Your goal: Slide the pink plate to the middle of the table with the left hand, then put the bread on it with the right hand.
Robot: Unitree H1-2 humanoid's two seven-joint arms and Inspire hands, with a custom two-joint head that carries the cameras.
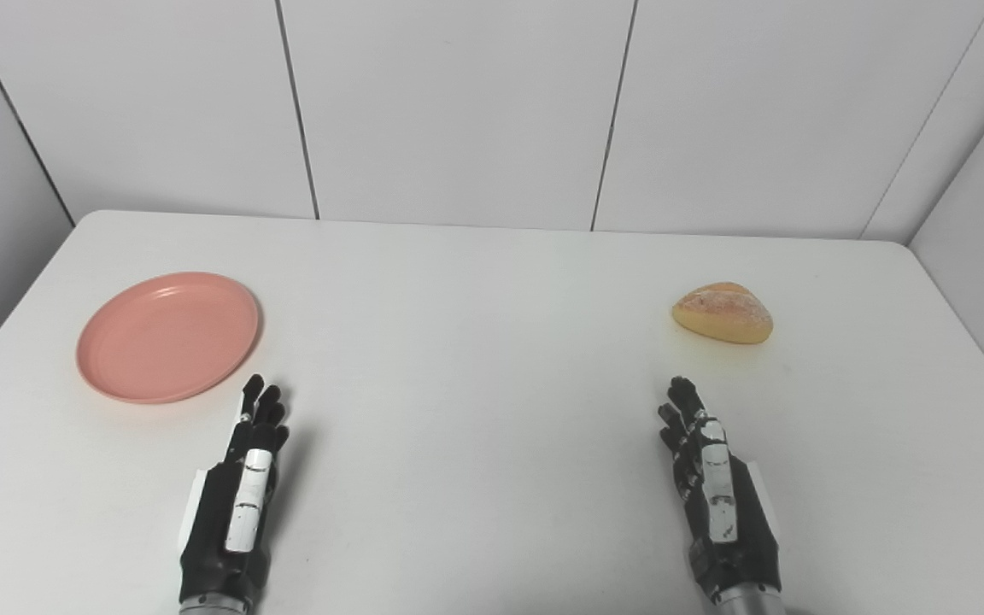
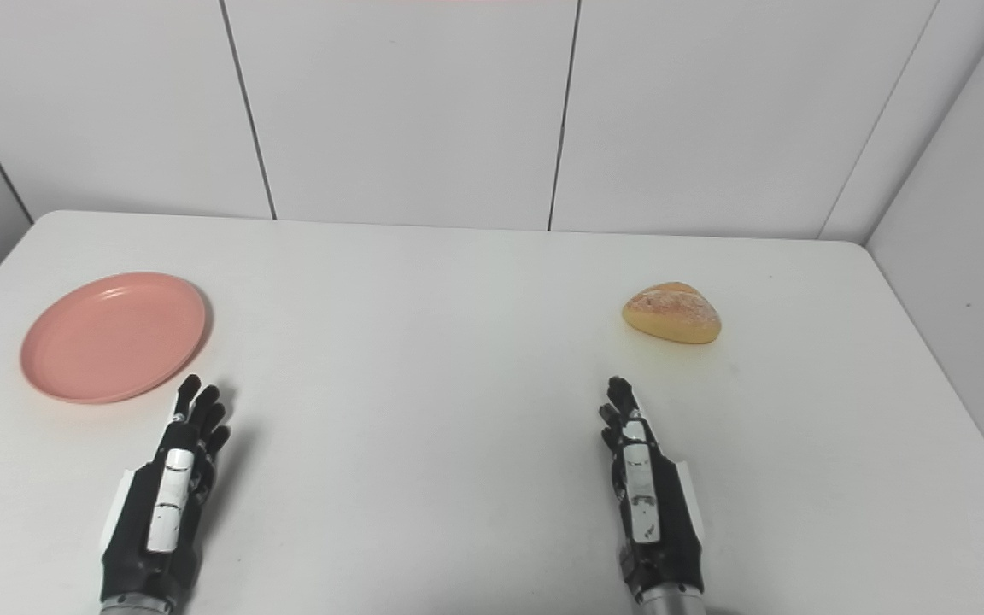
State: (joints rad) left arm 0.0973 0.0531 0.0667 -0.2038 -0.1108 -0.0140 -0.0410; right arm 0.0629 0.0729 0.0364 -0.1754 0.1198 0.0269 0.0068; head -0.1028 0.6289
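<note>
Pink plate [image 1: 167, 336]: table's left side, unmoved. Bread roll [image 1: 723, 313]: right side. Left hand [image 1: 240, 500], right hand [image 1: 714, 495]: both released, empty, fingers extended. Step: plate slide unstarted. Next: left hand reaches plate rim.

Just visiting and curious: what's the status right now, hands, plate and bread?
Left hand and right hand open, holding nothing. Pink plate far left, bread far right, both untouched. Nothing between them.
</note>
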